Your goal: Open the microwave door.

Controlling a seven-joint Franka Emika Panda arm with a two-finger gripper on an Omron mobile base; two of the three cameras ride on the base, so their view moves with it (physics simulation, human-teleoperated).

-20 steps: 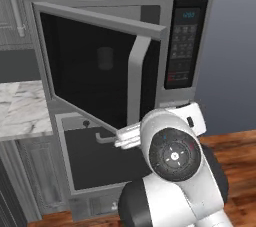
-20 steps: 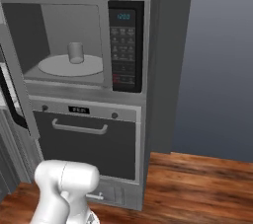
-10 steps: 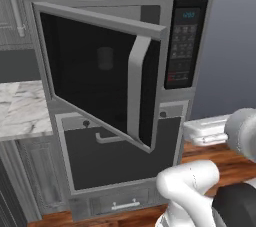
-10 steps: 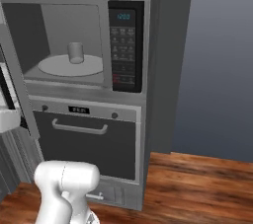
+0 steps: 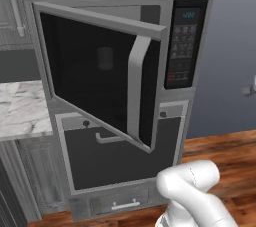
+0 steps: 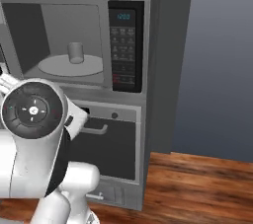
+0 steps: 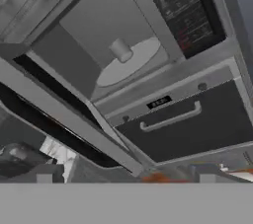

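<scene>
The microwave door (image 5: 100, 73) stands swung well open ahead of the end effector, whose opening cannot be told; a careless arm swing could knock it shut.

A home kitchen: a built-in microwave (image 6: 74, 45) sits above an oven (image 5: 120, 158) in grey wood cabinets (image 5: 12, 6), beside a marble countertop (image 5: 22, 108) and wooden floor (image 6: 197, 183).
</scene>
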